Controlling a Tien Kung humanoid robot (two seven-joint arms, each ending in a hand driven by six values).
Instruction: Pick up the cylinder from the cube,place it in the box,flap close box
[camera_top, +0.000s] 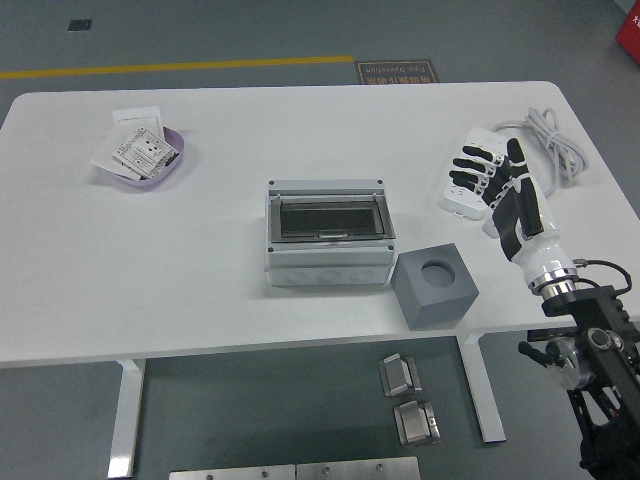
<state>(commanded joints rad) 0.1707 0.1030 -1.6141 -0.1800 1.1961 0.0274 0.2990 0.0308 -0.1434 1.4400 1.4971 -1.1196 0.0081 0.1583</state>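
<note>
A grey cube (435, 285) with a round hole in its top sits near the table's front edge; no cylinder shows in the hole or anywhere else. Just left of it stands the grey box (327, 237), its clear flap lying shut across the top. My right hand (497, 187) hovers over the table to the right of the cube, its fingers spread and holding nothing. The left arm is out of sight.
A white power strip (466, 180) with its coiled cable (545, 140) lies under and behind my right hand. A purple tray (180, 160) holding white cards sits at the far left. Metal parts (405, 395) lie on the floor below the table.
</note>
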